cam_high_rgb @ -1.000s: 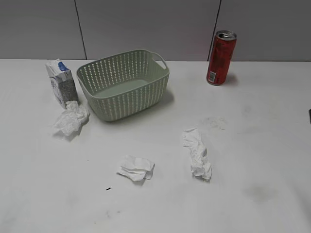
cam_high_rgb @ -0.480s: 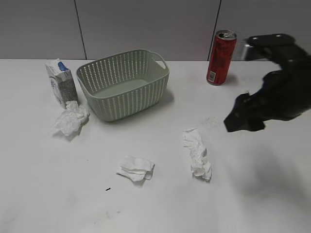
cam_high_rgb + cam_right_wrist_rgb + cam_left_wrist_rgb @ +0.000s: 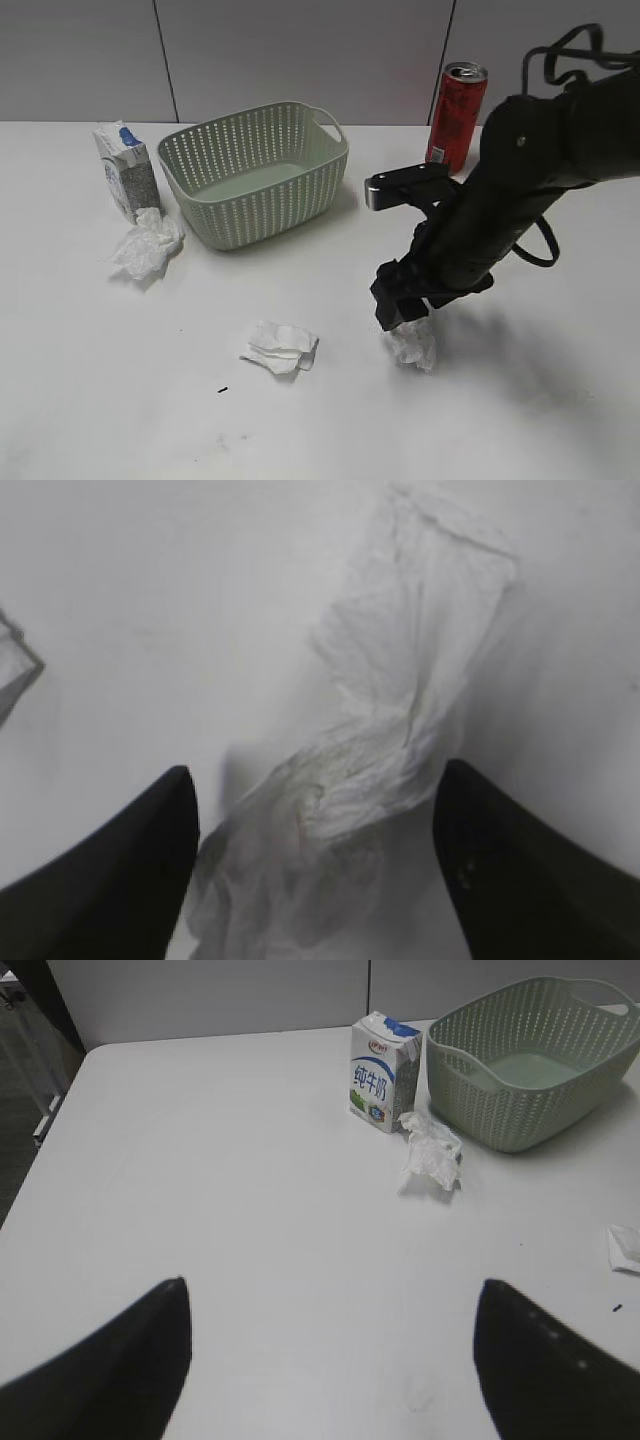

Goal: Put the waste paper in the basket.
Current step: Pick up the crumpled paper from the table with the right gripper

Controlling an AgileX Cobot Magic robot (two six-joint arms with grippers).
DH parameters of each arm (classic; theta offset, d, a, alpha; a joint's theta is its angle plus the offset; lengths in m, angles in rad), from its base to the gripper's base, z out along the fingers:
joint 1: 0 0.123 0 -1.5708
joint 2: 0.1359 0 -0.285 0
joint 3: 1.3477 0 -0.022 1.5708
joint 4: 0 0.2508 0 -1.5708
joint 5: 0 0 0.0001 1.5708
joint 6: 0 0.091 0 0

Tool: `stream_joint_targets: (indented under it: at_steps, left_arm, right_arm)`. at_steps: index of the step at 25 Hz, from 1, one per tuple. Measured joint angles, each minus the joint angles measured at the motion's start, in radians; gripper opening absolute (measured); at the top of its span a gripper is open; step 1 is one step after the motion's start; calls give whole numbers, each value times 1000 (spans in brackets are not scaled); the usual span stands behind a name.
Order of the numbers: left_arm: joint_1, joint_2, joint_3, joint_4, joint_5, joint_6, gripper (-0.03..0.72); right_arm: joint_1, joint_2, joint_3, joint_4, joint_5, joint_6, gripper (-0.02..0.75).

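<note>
The pale green basket (image 3: 255, 170) stands at the back left of the table and shows in the left wrist view (image 3: 520, 1060). Three waste paper wads lie on the table: one by the carton (image 3: 147, 245) (image 3: 432, 1150), one at front centre (image 3: 280, 347) (image 3: 625, 1248), one long wad (image 3: 412, 343) (image 3: 390, 730) at centre right. My right gripper (image 3: 402, 305) (image 3: 315, 820) is open, low over the long wad, with a finger on each side of it. My left gripper (image 3: 330, 1320) is open and empty over bare table, out of the exterior view.
An upright grey-white milk carton with a blue mark (image 3: 125, 168) (image 3: 382, 1072) stands left of the basket. A red drink can (image 3: 456, 118) stands at the back right, behind my right arm. The table's left edge (image 3: 45, 1150) shows in the left wrist view.
My right arm has swung in from the right edge and come down over the long paper wad, covering its upper part. The wads, basket, carton and can have not moved.
</note>
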Motion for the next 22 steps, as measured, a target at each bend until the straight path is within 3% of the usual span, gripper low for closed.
stream_joint_targets:
  at_steps: [7, 10, 15, 18, 22]
  left_arm:
    - [0, 0, 0, 0, 0, 0, 662]
    - [0, 0, 0, 0, 0, 0, 663]
    - [0, 0, 0, 0, 0, 0, 648]
    - [0, 0, 0, 0, 0, 0, 643]
    - [0, 0, 0, 0, 0, 0, 633]
  right_arm:
    - [0, 65, -28, -42, -20, 4, 516]
    - [0, 68, -28, -54, -20, 8, 400]
    - [0, 70, -29, -54, -20, 12, 64]
    - [0, 61, -31, -56, -17, 13, 9]
    - [0, 8, -84, -65, 5, 13, 1]
